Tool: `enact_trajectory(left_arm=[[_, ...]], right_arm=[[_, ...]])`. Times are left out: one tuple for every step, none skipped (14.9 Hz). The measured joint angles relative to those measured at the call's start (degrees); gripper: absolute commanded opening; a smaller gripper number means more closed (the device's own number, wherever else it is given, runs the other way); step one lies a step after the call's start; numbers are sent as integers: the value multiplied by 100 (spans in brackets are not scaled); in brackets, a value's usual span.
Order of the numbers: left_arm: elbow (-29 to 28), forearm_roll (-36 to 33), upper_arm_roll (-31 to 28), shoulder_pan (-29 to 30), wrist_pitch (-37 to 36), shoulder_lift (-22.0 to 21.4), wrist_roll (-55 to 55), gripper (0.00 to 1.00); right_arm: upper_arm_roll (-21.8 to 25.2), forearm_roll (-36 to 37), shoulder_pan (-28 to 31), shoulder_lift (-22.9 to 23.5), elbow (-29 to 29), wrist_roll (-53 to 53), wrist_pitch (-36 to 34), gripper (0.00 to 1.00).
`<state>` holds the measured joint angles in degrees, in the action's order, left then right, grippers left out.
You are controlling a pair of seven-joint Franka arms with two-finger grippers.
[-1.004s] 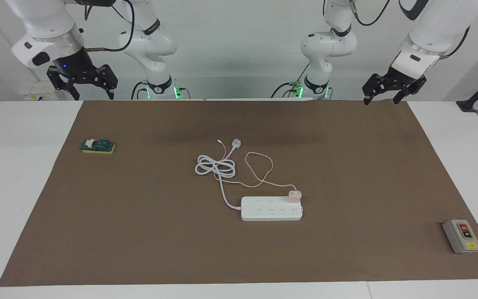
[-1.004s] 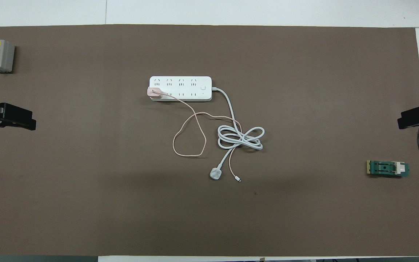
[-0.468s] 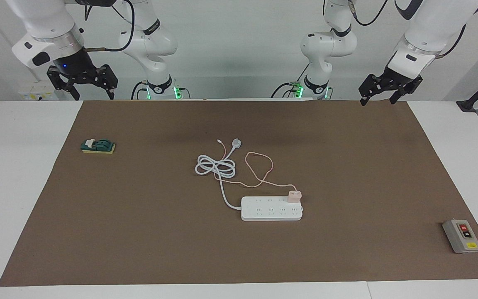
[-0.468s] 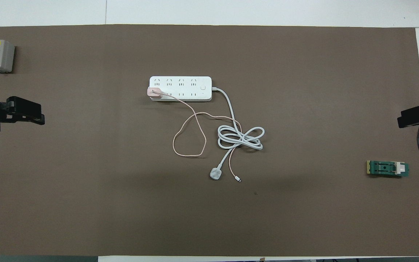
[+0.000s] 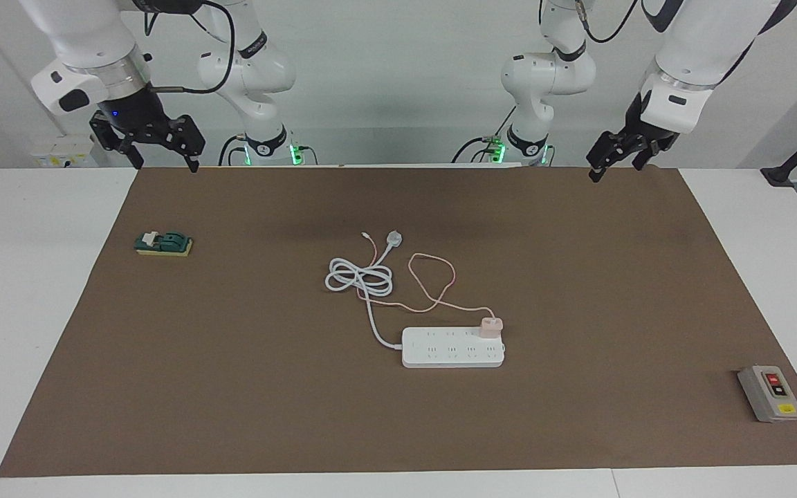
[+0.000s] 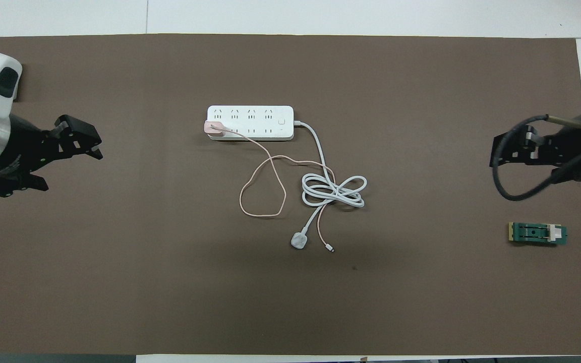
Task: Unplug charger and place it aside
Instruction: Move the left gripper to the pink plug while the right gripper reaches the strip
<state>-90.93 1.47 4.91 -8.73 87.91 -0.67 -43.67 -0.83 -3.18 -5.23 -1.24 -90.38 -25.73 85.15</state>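
The charger [image 5: 490, 326] is a small pale-pink cube plugged into the white power strip [image 5: 450, 349], at the strip's end toward the left arm. It also shows in the overhead view [image 6: 213, 127] on the strip [image 6: 260, 117]. Its thin pink cable [image 5: 430, 254] loops toward the robots on the mat. My left gripper [image 5: 614, 169] is open and empty in the air over the mat's edge, well apart from the charger; it also shows in the overhead view [image 6: 72, 170]. My right gripper [image 5: 167, 164] is open and empty over the mat's other end.
The strip's thick white cord [image 5: 360, 277] lies coiled nearer the robots, ending in a white plug [image 5: 394, 239]. A green block [image 5: 163, 243] lies toward the right arm's end. A grey switch box [image 5: 770, 393] stands at the left arm's end. A brown mat [image 5: 578, 277] covers the table.
Both grippers have moved in over the mat toward its middle. In the overhead view the left arm now covers the grey switch box. The charger and strip have not moved.
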Motion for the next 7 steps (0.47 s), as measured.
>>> enact_trajectory(left_arm=[[-13, 11, 4, -67, 158, 97, -489, 100], [-22, 41, 3, -128, 355, 223, -1059, 100], [-25, 57, 4, -206, 615, 381, -1693, 100], [-21, 61, 4, -297, 903, 578, -2325, 100], [-1, 64, 7, -383, 1156, 802, -2882, 100], [40, 64, 6, -450, 1336, 1029, -3339, 100], [99, 64, 6, -508, 1510, 1263, -3738, 100]], right_arm=[[-6, -171, -96, 70, -58, -474, 104, 100], [-10, -356, -186, 165, -107, -986, 223, 100], [-13, -531, -275, 290, -141, -1493, 360, 100], [-15, -714, -375, 444, -161, -2002, 524, 100], [-16, -904, -485, 622, -173, -2506, 724, 100], [-19, -1096, -592, 804, -179, -2952, 940, 100], [-19, -1276, -700, 990, -183, -3350, 1162, 100]])
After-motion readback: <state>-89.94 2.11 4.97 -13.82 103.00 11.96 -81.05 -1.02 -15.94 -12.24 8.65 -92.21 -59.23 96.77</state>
